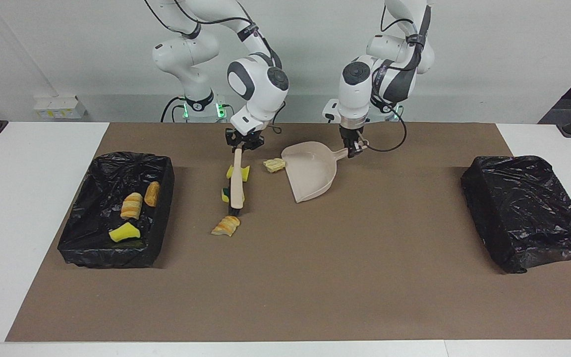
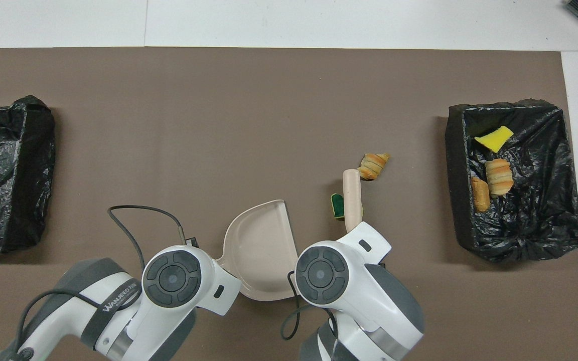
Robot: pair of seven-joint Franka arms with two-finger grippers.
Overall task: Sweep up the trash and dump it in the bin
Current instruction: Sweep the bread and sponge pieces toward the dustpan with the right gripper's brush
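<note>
Meanwhile right end effector (image 1: 244,142) clamps brush (image 1: 237,181); left (image 1: 354,148) clamps dustpan (image 1: 311,169).

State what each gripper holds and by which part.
Right gripper: the brush, by its handle's end. Left gripper: the dustpan, by its handle.

Both robot arms are shiny white with rounded, chunky joints. Each joint has a dark grey round cap (like a big button with four parts). Thin black cables loop along the arms. One arm has a black strap with white letters. Small green lights glow at the bases. The grippers are black.
</note>
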